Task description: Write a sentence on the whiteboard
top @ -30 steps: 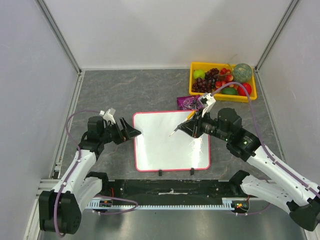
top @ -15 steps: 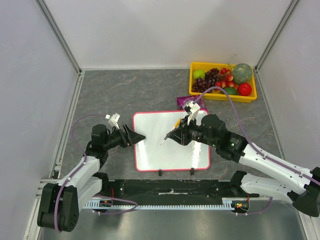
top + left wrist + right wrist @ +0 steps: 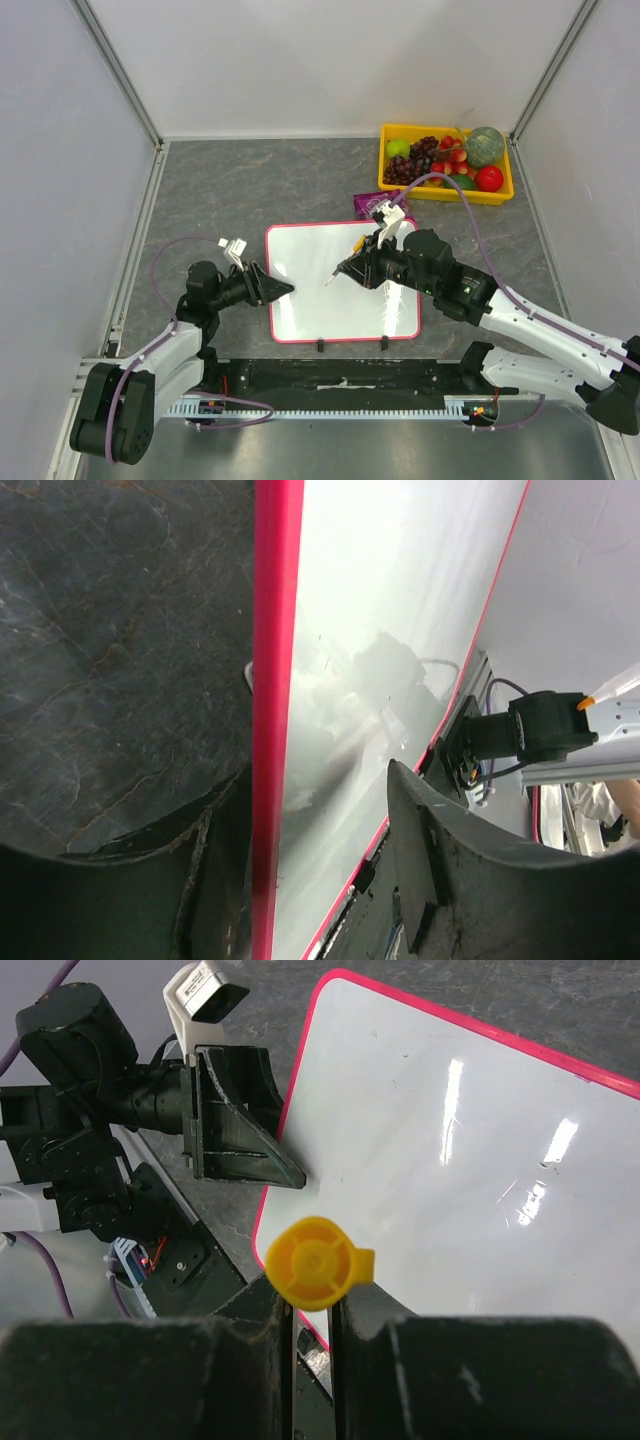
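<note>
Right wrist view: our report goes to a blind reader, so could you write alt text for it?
The right hand grips an orange-yellow marker, seen end-on, above a blank whiteboard with a pink-red frame. The left hand meets the board's edge.

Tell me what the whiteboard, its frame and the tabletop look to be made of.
Whiteboard: glossy white coated surface, going by the sharp light glints and the mirrored arm. Its frame: smooth pink-red, probably plastic. Tabletop: dark grey, veined like stone, matte; possibly a printed laminate.
</note>
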Available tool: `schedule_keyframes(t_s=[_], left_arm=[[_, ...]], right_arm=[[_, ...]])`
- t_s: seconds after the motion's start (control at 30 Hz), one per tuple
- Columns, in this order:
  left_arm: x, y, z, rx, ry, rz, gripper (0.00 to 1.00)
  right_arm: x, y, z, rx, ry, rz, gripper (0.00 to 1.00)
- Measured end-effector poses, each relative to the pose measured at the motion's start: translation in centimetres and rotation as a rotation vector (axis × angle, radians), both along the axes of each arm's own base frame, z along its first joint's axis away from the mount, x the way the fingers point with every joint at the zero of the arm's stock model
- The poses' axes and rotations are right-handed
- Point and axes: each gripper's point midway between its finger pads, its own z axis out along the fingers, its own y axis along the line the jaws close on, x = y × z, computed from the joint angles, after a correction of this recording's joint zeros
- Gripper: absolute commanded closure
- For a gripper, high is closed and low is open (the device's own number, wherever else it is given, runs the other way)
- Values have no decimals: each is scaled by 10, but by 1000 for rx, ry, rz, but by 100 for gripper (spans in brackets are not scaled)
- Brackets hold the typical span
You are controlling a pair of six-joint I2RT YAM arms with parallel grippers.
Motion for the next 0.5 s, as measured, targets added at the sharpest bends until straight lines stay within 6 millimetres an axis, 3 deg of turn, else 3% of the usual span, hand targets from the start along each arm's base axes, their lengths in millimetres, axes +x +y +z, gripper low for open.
schedule_keyframes(t_s=[0.3, 0.5], left_arm=[[-9, -3, -6, -1, 1, -45, 55], [-18, -9, -11, -5, 20, -105, 68]], right_arm=[[0, -3, 4, 5, -11, -11, 100], [-2, -4, 5, 6, -13, -11, 100]])
